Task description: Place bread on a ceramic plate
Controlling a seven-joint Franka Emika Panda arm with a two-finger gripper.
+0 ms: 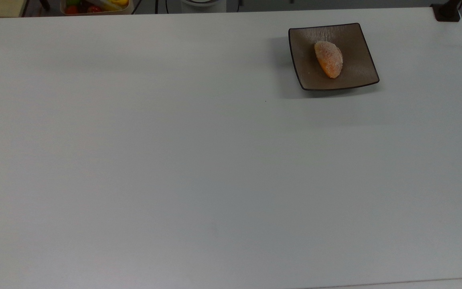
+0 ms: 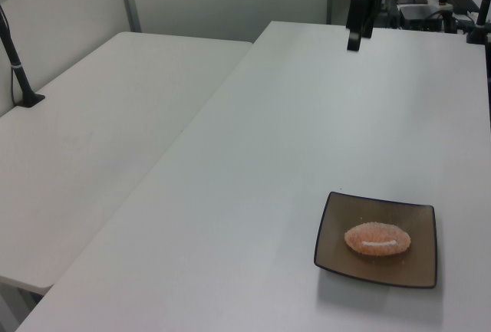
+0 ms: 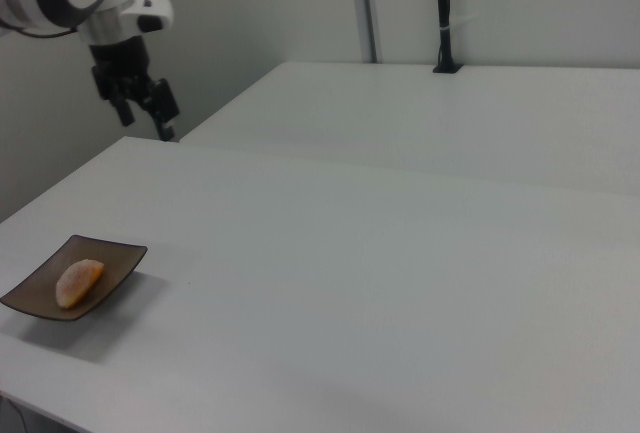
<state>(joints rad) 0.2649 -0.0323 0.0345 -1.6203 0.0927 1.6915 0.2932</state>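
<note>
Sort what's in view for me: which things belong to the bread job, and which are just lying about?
Job:
- bread, lying on the plate
- ceramic plate
- tool, open, raised well clear of both

Lying about:
- tray of colourful items beyond the table's far edge
- black post on the neighbouring table

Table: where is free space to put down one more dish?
Nearly all the table is bare: everything to the top view's left of and below the plate. The one taken spot is that plate, holding the bread, by the far edge.
</note>
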